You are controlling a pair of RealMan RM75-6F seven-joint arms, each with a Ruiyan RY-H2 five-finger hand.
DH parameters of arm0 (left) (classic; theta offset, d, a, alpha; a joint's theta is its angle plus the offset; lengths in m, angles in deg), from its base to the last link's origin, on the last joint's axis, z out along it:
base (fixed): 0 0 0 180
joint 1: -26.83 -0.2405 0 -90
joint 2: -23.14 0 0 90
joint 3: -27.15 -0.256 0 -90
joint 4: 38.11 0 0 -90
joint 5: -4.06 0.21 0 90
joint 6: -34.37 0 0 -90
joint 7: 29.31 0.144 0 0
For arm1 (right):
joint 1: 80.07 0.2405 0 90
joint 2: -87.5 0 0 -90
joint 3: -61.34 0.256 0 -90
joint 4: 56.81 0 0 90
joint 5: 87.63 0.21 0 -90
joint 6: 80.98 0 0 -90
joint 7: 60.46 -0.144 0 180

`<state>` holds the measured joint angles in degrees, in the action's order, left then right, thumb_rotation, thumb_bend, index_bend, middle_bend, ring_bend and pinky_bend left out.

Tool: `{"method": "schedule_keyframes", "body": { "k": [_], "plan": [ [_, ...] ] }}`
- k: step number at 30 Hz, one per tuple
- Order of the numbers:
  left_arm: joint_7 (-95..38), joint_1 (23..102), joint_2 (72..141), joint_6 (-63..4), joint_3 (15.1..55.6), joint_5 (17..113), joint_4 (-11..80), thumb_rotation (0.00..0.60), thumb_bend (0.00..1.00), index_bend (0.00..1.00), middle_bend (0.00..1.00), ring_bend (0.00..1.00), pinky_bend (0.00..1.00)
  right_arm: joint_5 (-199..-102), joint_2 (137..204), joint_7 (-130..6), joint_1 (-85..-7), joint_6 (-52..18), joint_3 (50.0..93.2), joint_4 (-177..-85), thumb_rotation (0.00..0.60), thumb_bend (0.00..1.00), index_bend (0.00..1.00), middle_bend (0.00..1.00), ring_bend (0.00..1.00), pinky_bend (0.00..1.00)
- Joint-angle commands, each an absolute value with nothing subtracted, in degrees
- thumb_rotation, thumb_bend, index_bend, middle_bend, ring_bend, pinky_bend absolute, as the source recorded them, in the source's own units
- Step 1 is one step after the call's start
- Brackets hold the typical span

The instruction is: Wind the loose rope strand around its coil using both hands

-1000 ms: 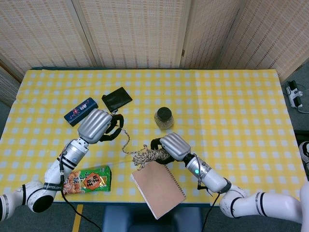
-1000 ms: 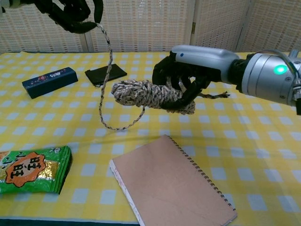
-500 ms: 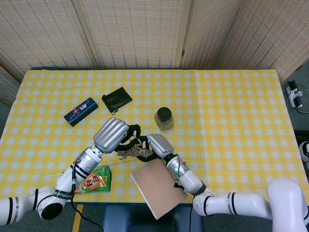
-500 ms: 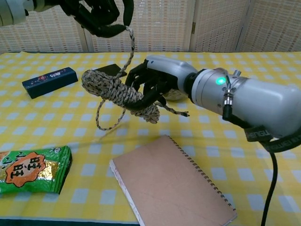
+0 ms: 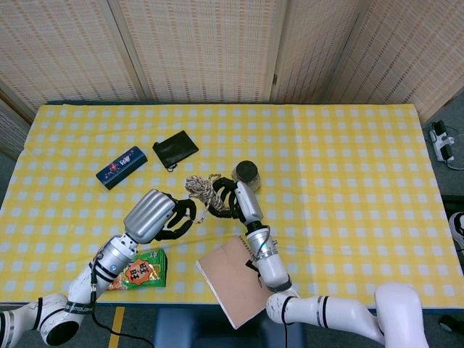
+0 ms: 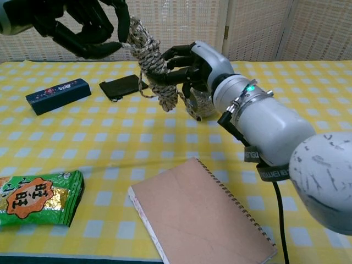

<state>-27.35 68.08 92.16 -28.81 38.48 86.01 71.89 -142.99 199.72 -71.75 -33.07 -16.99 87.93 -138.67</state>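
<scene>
The speckled rope coil (image 5: 202,190) (image 6: 153,58) is held up off the yellow checked table (image 5: 348,167), standing nearly on end. My right hand (image 5: 242,199) (image 6: 199,62) grips its lower half from the right. My left hand (image 5: 156,214) (image 6: 82,26) is just left of the coil's top, fingers curled, pinching the short loose strand (image 6: 130,28) that runs into the coil. A frayed tail (image 6: 191,109) hangs below the right hand. How the strand lies inside the left hand is hidden in the head view.
A glass jar (image 5: 246,176) (image 6: 204,104) stands right behind the coil. A black pouch (image 5: 175,148) and a blue box (image 5: 121,166) lie at the far left. A green snack packet (image 5: 141,269) and a brown spiral notebook (image 5: 235,281) lie at the near edge.
My right hand raised the coil, tipped it from lying to nearly upright and carried it toward the jar. The long slack loop is gone; the left hand now sits close against the coil's top.
</scene>
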Motion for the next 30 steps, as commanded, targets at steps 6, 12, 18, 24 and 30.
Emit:
{"method": "schedule_keyframes", "body": {
  "k": [6, 12, 18, 24, 30],
  "plan": [
    [-31.2, 64.0, 90.5, -31.6, 34.4, 89.6, 67.7, 0.6, 0.59, 0.7, 0.91, 0.83, 0.78, -143.7, 199.9, -79.1, -35.5, -17.5, 91.7, -139.6, 0.6, 0.67, 0.9, 0.78, 0.82, 0.76],
    [-33.3, 62.7, 90.7, -30.5, 33.7, 86.6, 62.8, 0.6, 0.59, 0.7, 0.91, 0.83, 0.78, -144.1, 195.1, -81.6, -37.8, -20.0, 92.2, -144.2, 0.6, 0.67, 0.91, 0.78, 0.82, 0.76],
    [-34.8, 62.1, 92.3, -27.0, 33.7, 80.7, 55.6, 0.6, 0.59, 0.7, 0.91, 0.83, 0.78, -145.6, 189.8, -84.5, -40.1, -21.8, 92.8, -148.3, 0.6, 0.67, 0.91, 0.78, 0.82, 0.76],
    [-37.2, 62.1, 94.5, -23.5, 34.1, 76.7, 49.2, 0.6, 0.59, 0.7, 0.91, 0.83, 0.78, -148.4, 186.9, -90.1, -41.5, -23.6, 93.0, -149.8, 0.6, 0.67, 0.91, 0.78, 0.82, 0.76],
    [-35.5, 62.5, 96.4, -20.7, 34.5, 73.4, 44.5, 0.6, 0.59, 0.7, 0.91, 0.83, 0.78, -152.2, 185.3, -95.6, -42.2, -24.9, 92.0, -149.6, 0.6, 0.67, 0.91, 0.78, 0.82, 0.76]
  ]
}}
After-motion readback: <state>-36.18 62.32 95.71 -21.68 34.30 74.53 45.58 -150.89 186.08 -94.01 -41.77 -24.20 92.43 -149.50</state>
